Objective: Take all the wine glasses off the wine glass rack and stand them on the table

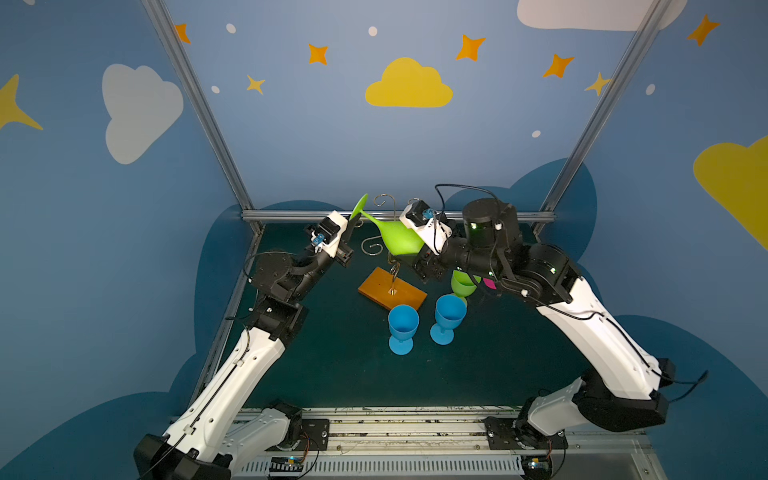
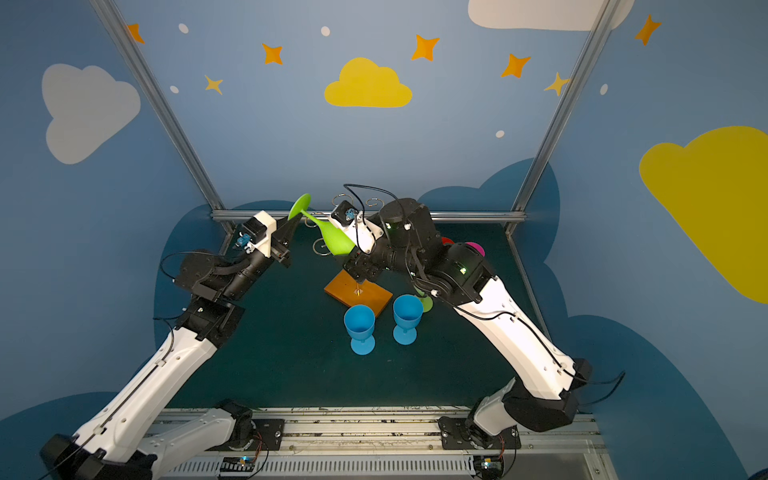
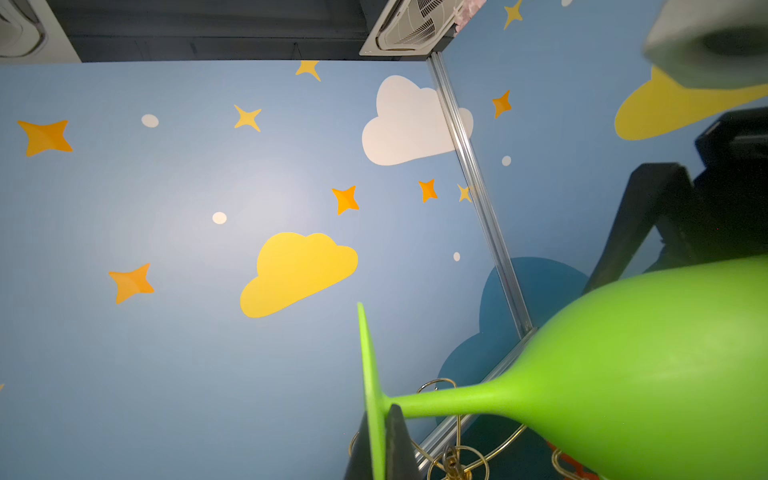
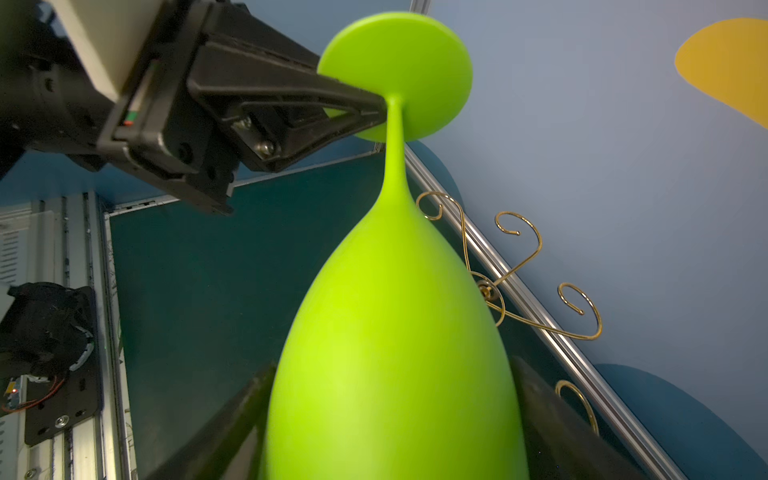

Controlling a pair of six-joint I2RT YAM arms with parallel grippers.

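Glass [image 1: 397, 237] tilted, foot up-left, left pincer [image 4: 380, 112] clamped on foot, right pincer [image 4: 390, 419] spread beside bowl.

The wine glass [image 1: 395, 237] is tilted above the wine glass rack [image 1: 392, 291], between both grippers. Two goblets [image 1: 402, 328] stand just in front of the rack's base.

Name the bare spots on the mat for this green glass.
Free: the mat between the left arm and the two blue glasses, and in front of them. Crowded: around the rack's wooden base, second green glass beside it.
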